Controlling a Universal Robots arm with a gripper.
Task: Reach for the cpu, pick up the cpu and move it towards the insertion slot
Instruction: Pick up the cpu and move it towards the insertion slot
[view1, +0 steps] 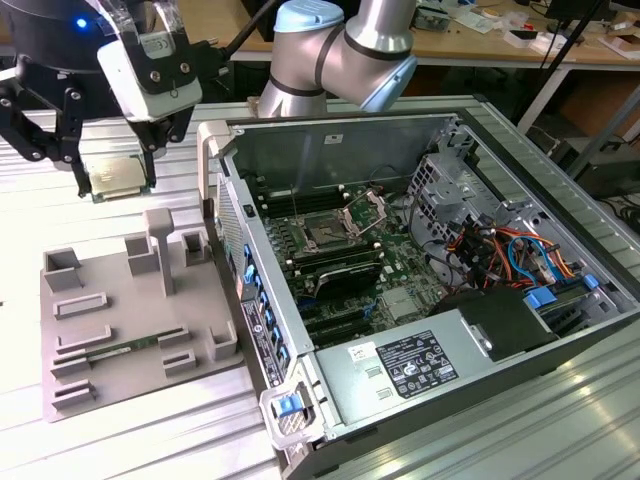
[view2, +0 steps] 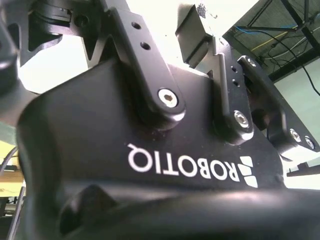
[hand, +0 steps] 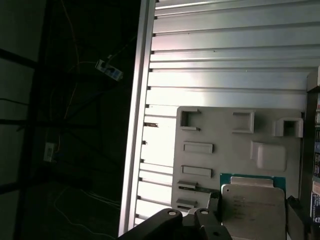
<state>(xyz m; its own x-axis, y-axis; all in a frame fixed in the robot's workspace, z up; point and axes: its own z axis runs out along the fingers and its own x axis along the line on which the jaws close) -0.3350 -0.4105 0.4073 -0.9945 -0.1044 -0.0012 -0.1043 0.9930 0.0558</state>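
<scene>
In the exterior view the cpu, a small square chip with a silvery top and green edge, hangs in the air above the far end of the grey tray. My gripper is shut on it, one black finger on each side. The first wrist view shows the cpu between the fingers, with the tray below it. The insertion slot, a dark square socket with its shiny metal frame lifted, lies on the green board inside the open computer case, toward the exterior view's right of the gripper.
The case's near wall stands between the gripper and the socket. A tall grey post rises from the tray below the cpu. A green memory stick lies in the tray. Cables and drive cages crowd the case's right end.
</scene>
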